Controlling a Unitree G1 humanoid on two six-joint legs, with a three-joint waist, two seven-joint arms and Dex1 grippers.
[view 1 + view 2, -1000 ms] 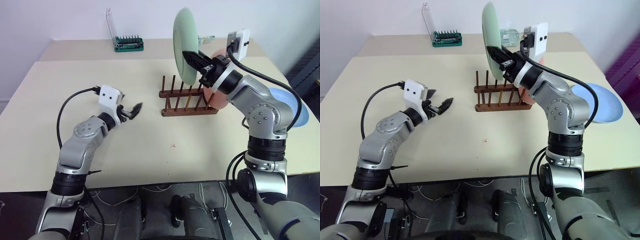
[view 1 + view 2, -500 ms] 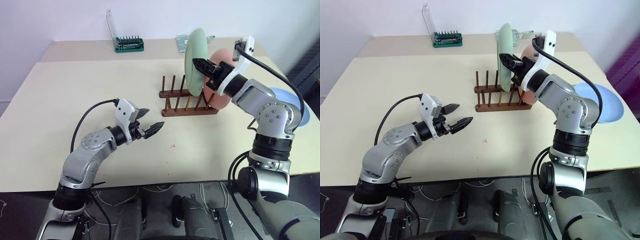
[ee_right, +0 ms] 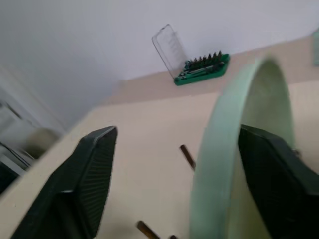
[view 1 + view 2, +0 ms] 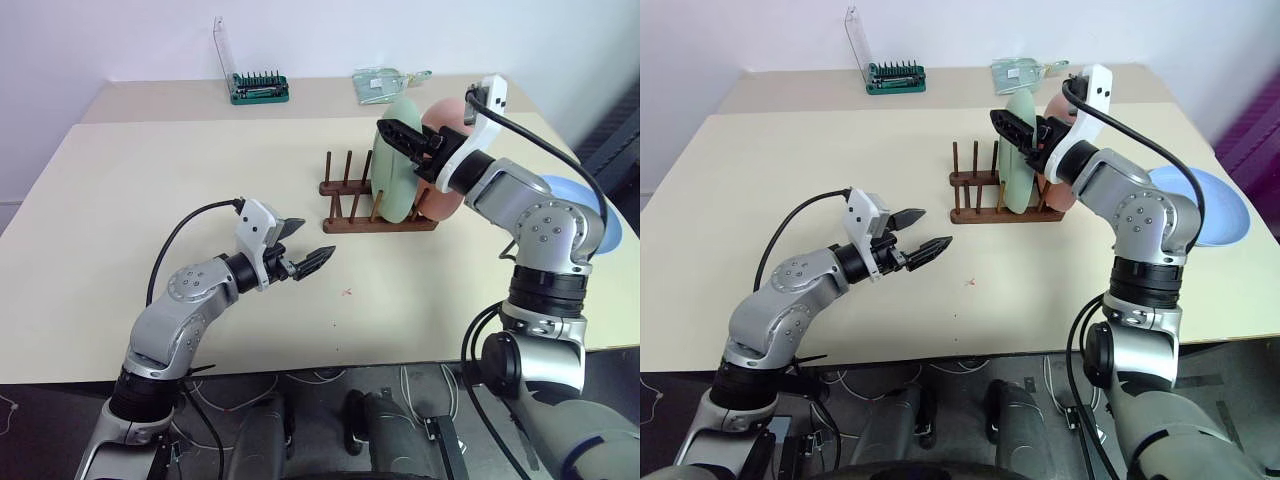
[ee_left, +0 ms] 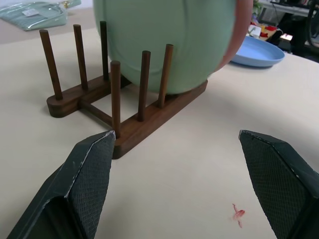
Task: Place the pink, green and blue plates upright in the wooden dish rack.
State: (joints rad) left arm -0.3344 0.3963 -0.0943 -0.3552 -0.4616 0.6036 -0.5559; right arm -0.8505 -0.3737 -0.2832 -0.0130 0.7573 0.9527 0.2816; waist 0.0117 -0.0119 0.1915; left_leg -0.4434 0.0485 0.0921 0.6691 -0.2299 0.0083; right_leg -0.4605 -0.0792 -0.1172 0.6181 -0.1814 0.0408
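Two plates [image 4: 400, 165] stand in the rack [image 4: 375, 212]; a third plate [image 4: 590, 210] lies to its right.

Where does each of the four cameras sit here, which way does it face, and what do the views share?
Left eye and right eye views: head stereo pair, looking forward and down over the table; both arms show.
Left wrist view: on the left wrist, facing the wooden dish rack across the table; the open left gripper frames it.
Right wrist view: on the right wrist, just above the green plate; the right gripper straddles its rim, fingers apart.
Shared: all show the green plate upright in the rack; the tool-bit holder shows in three.
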